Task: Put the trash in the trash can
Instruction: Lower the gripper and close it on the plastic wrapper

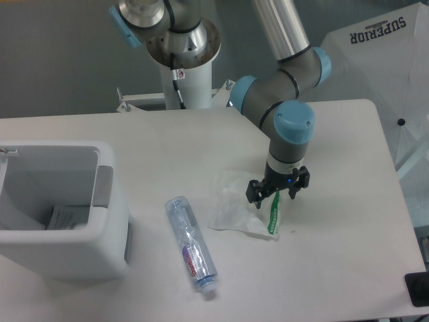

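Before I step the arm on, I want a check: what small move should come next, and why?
Probably lower straight down and close. The gripper hangs open over the wrapper, its jaws either side of the green strip, and nothing is held. Both the wrapper and the bottle lie outside the bin.

My white table carries 3 things: the trash can at 9 o'clock, the bottle at 6, the wrapper just right of it.

a white table stands before a grey wall (white "superior" sheet at right).
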Available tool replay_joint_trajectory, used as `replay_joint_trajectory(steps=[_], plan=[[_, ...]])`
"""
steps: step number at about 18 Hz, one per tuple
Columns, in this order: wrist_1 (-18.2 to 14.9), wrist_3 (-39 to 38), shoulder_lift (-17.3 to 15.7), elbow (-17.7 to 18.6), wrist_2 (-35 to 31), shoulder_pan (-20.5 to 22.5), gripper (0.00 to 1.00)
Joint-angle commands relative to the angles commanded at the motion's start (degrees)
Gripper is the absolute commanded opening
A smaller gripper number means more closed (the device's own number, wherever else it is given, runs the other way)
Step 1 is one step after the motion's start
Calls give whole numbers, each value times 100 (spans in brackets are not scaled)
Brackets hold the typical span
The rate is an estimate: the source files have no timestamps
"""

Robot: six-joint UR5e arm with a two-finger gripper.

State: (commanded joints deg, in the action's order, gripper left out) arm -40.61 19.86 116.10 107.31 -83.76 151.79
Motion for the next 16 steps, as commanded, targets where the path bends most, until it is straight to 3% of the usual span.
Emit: replay_joint_trajectory(steps=[7, 9, 13, 16], plan=[[9, 17, 44, -9, 0, -18, 100], [9, 18, 62, -9, 0, -79, 94], [9, 18, 35, -9, 0, -88, 76], [0, 26, 26, 0, 0, -97, 48]])
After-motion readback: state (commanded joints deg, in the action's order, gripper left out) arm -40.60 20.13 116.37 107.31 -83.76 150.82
